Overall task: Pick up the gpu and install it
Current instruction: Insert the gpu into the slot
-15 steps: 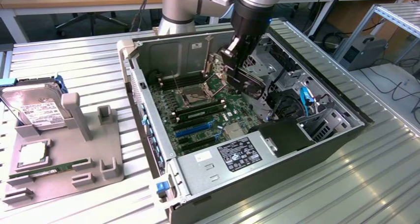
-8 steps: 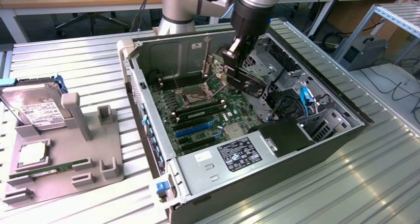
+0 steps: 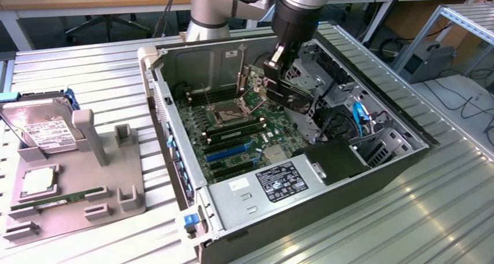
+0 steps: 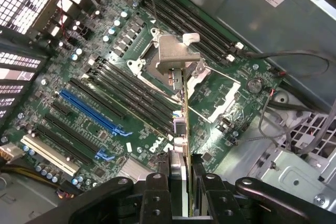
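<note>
- The pincer grips the gpu edge-on.
- The gpu hangs over the motherboard, inside the open computer case.
- The case lies on the desk.

The pincer grips the gpu edge-on above the green motherboard, its silvery bracket overlapping the CPU socket. Blue expansion slots lie at ten o'clock from the pincer.
</note>
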`<state>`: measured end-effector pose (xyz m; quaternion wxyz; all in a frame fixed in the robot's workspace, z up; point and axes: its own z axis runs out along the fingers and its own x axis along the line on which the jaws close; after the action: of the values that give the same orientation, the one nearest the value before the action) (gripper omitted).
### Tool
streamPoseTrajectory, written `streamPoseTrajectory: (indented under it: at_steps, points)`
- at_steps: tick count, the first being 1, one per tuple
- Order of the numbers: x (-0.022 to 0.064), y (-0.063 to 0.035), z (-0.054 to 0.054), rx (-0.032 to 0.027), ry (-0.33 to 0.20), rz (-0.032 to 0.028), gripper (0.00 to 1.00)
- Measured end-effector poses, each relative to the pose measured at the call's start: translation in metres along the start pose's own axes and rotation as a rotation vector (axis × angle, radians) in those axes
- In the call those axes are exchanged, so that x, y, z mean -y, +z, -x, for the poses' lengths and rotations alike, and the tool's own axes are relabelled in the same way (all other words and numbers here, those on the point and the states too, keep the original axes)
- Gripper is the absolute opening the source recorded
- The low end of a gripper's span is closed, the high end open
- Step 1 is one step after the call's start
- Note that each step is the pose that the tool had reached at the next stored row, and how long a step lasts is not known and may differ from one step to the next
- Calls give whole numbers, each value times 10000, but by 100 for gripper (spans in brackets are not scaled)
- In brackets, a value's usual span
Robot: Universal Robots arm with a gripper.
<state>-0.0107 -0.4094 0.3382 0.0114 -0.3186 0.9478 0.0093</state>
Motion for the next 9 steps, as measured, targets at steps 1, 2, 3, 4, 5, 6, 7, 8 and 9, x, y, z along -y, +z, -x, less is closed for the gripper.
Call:
streamPoseTrajectory:
  at_steps: [1, 2, 3, 4, 5, 6, 7, 8, 9]
  points:
    - [0, 0, 0, -1, -107, 3, 27]
    - [0, 1, 0, -2, -214, 6, 27]
    - [0, 1, 0, -3, -298, 8, 27]
    - [0, 1, 0, -4, -382, 11, 27]
    - [0, 2, 0, -5, -473, 13, 27]
    - [0, 2, 0, -6, -593, 17, 27]
    - [0, 2, 0, -7, -675, 19, 27]
    - [0, 3, 0, -9, -858, 24, 27]
    - [0, 3, 0, -10, -931, 26, 27]
